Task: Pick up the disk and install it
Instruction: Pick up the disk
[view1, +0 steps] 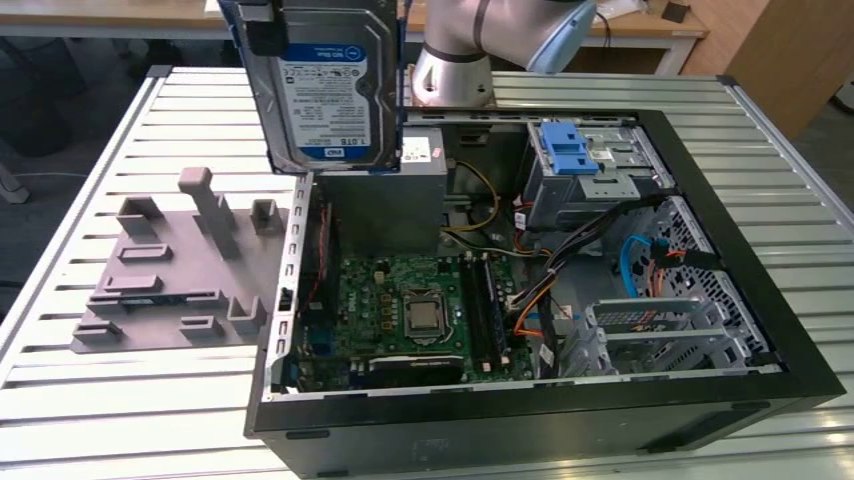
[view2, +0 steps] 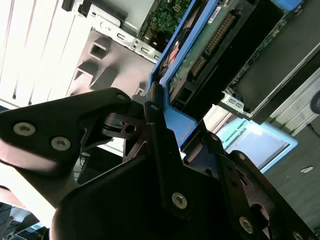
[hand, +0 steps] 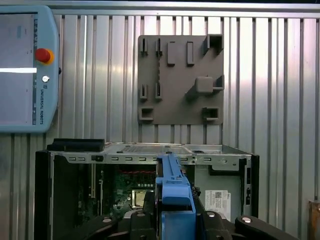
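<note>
Pick-up: complete. In the second wrist view, my fingers (view2: 155, 130) are clamped on the blue carrier frame (view2: 176, 120) at one end of the disk (view1: 327, 85).

The disk hangs upright, label face outward, above the open computer case (view1: 534, 415). It sits over the case wall that borders the grey fixture plate (view1: 160, 285) on the desk (view1: 80, 410). As far as I can judge, it touches no part of the case.

Installation: outstanding. The disk is well apart from the drive cage (view1: 587, 165) at the case's far corner and is seated in no bay.
</note>
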